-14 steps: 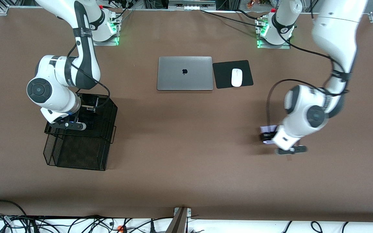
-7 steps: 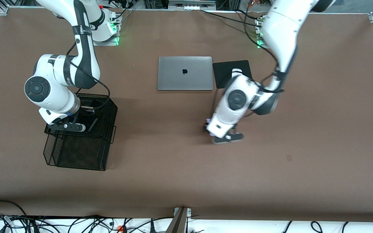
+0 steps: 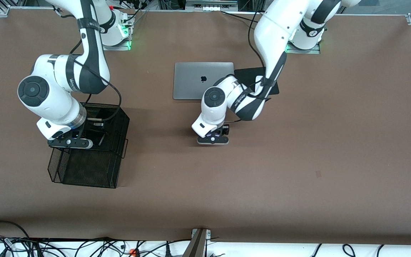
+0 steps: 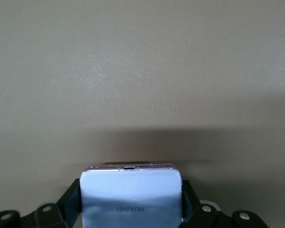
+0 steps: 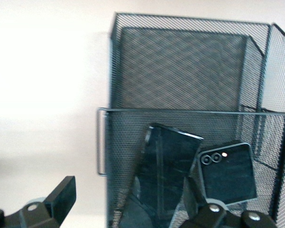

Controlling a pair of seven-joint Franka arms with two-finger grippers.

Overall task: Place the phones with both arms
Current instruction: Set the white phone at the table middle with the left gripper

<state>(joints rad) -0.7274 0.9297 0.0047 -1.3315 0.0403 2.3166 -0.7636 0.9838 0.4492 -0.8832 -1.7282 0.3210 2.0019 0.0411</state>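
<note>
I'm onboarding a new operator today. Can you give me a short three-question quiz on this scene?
1. True or false: the left gripper holds the pale phone.
2. How many phones lie in the mesh basket?
3. The right gripper is over: A) laptop B) basket C) mouse pad.

Key: 1 true. 2 two, the long black phone and the squarish black phone. 3 B, jaws open.

I see the mesh basket (image 3: 89,162) at the right arm's end of the table, with the long phone (image 5: 167,173) and the squarish phone (image 5: 226,172) side by side in it. The laptop (image 3: 194,80) lies mid-table, with the mouse pad (image 3: 246,75) beside it toward the left arm's end.
</note>
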